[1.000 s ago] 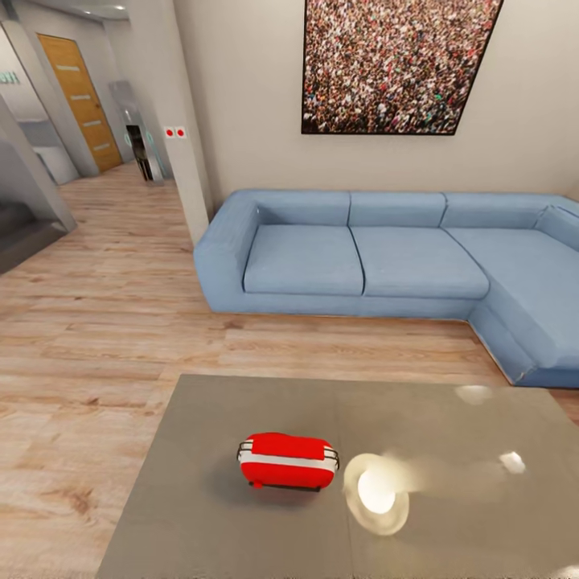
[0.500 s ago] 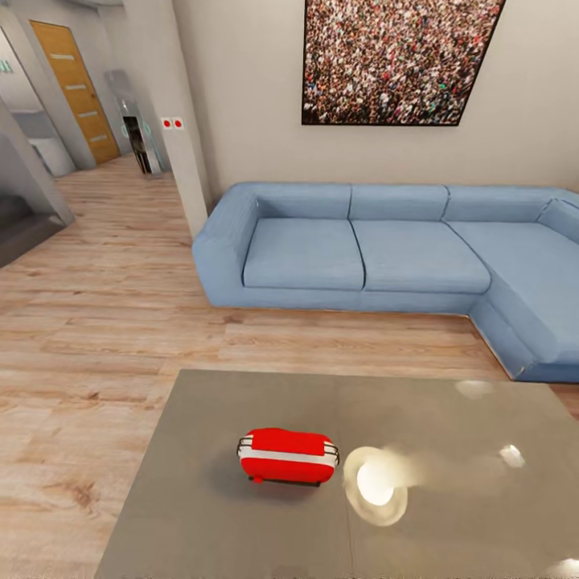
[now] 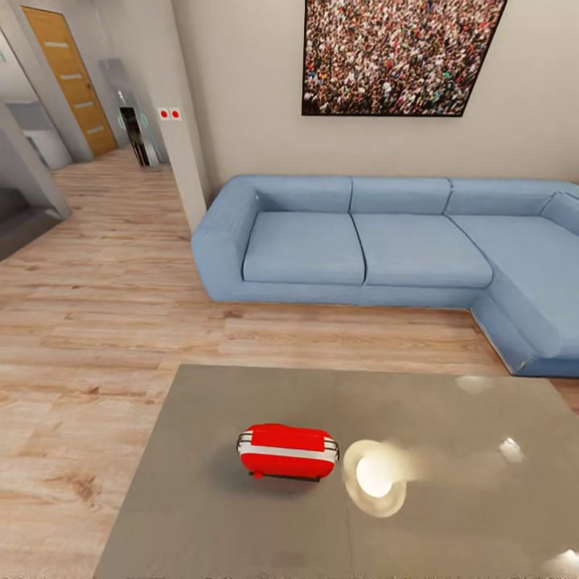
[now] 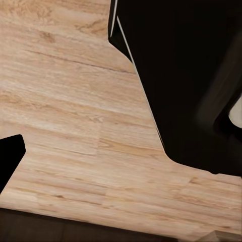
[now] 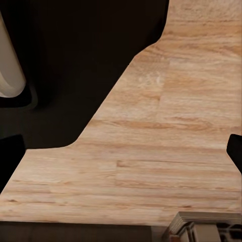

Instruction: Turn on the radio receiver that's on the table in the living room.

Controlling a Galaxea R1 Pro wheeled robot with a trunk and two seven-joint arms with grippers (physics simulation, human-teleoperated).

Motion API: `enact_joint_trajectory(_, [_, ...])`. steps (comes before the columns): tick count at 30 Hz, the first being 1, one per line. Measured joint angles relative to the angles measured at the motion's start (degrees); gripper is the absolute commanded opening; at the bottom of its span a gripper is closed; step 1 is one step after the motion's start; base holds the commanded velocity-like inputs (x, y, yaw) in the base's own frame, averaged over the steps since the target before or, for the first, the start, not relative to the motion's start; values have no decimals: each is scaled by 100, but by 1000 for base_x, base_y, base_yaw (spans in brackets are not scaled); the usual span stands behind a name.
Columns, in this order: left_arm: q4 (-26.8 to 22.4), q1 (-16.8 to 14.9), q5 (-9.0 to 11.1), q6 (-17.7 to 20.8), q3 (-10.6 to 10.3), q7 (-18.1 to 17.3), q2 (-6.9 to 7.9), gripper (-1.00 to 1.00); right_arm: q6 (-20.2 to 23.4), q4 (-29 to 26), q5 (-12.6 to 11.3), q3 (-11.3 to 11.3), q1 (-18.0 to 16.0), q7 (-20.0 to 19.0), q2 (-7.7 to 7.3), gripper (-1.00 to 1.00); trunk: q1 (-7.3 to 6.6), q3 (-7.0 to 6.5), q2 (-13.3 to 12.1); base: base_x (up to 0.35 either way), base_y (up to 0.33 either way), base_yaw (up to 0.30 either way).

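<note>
From the head view, the radio receiver (image 3: 287,452) lies on the table (image 3: 201,523), left of the table's middle, its white band running across its red body and a thin metal handle at each end. A bright round reflection of a lamp (image 3: 375,478) shines on the glossy grey top just to the right of the radio. Beyond the table's far edge runs the light wood floor (image 3: 96,322), then the blue L-shaped sofa (image 3: 386,249) against the beige wall, with the framed crowd picture (image 3: 398,56) above it. At the far left a hallway leads to a wooden door (image 3: 60,76). In the left wrist view, plank floor (image 4: 65,126) lies beside a dark mass; a black tip (image 4: 9,159) shows at the edge, and whether the left claw is spread or pressed together I cannot tell. In the right wrist view, dark tips sit at both edges (image 5: 10,156) over the floor, so the right claw looks spread.
</note>
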State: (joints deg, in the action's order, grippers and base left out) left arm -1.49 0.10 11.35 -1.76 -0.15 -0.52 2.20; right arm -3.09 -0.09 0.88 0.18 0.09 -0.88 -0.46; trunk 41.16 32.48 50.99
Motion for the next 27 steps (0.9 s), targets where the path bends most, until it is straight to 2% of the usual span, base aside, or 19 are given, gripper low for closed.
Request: enact_joint_trajectory(27, [0, 0, 1, 0, 6, 2, 0, 100, 21, 0, -2, -11, 0, 57, 3, 100, 0, 65, 0, 0, 0, 0])
